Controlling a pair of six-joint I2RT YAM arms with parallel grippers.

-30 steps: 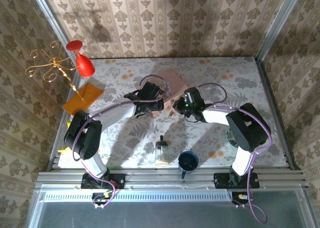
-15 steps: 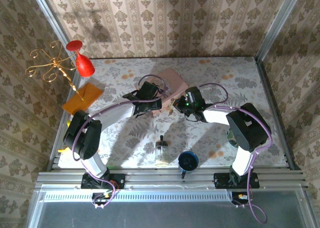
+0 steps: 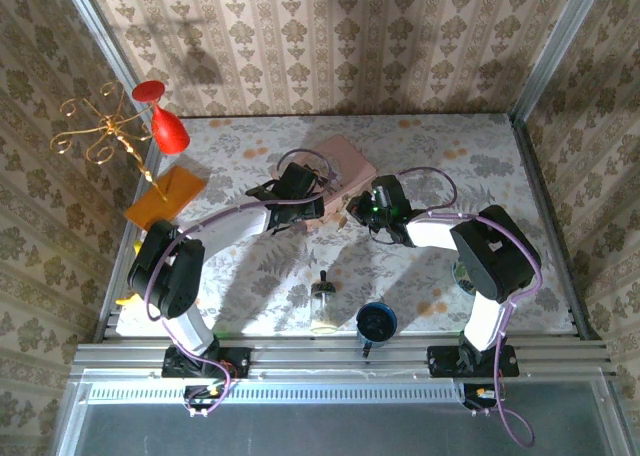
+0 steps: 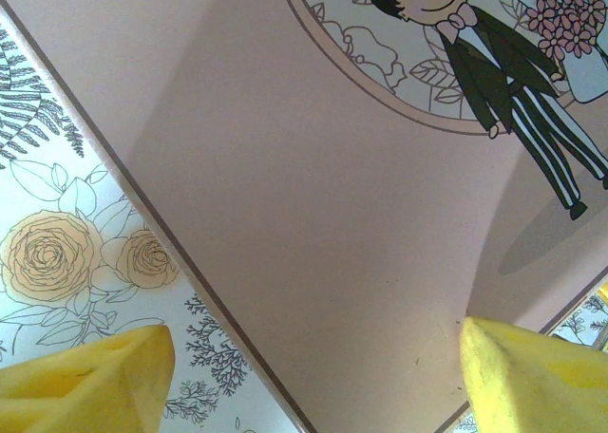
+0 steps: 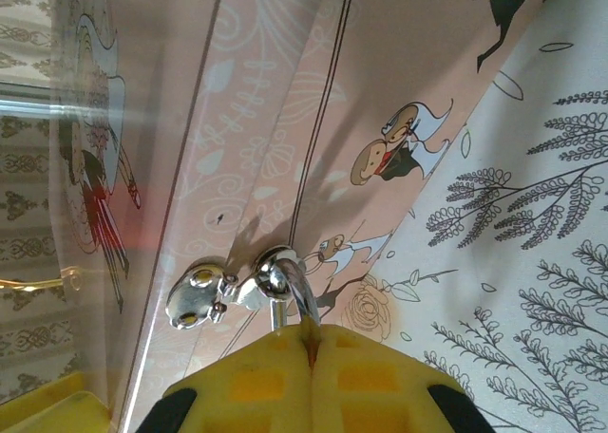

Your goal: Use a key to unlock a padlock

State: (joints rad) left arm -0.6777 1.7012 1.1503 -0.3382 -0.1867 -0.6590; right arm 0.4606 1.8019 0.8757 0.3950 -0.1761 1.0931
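Note:
The pink picture box (image 3: 345,168) lies at mid-table, its side (image 5: 380,91) filling the right wrist view. A silvery hasp (image 5: 201,298) sits on that side, and the padlock's thin silvery shackle (image 5: 296,292) loops through its ring. My right gripper (image 5: 309,336) is shut on the padlock; a brass sliver shows between the yellow fingers (image 5: 380,376), the body is hidden. In the top view this gripper (image 3: 358,209) meets the box's near corner. My left gripper (image 4: 313,385) is open, its fingers (image 4: 85,376) straddling the box's lid corner (image 4: 332,262), and stands at the box's left side (image 3: 305,208).
A small glass jar (image 3: 322,306) and a blue cup (image 3: 377,322) stand near the front edge. A red wine glass (image 3: 166,124), a gold wire stand (image 3: 100,136) and an orange sheet (image 3: 165,196) are at the left. Patterned walls close three sides.
The pink box has stayed where it was. Both grippers stay at the box, the right one nudged closer to it.

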